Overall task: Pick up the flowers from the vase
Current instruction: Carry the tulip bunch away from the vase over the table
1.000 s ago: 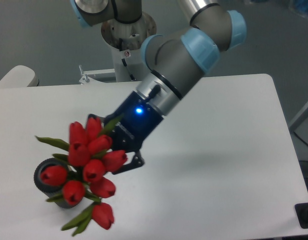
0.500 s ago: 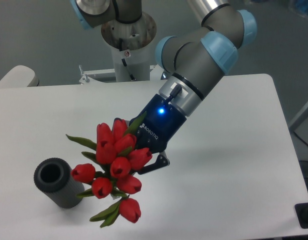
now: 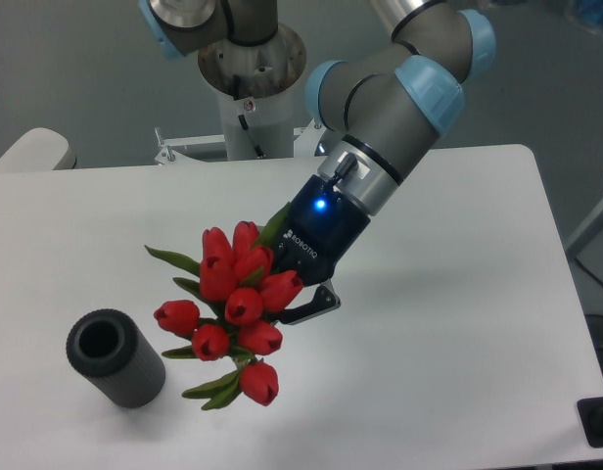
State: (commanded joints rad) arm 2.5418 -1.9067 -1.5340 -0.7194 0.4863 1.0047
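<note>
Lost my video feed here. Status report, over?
Gripper shut on flowers, bunch held clear of vase. Vase empty, standing on table. Nothing in the way.

The flowers hide most of the claw and their own stems.

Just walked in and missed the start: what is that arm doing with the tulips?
The arm's gripper is shut on the flowers, a bunch of red tulip buds with green leaves, and holds them in the air above the white table. The dark grey vase stands at the lower left, apart from the bunch, its hole showing nothing inside. The flowers are out of the vase.
</note>
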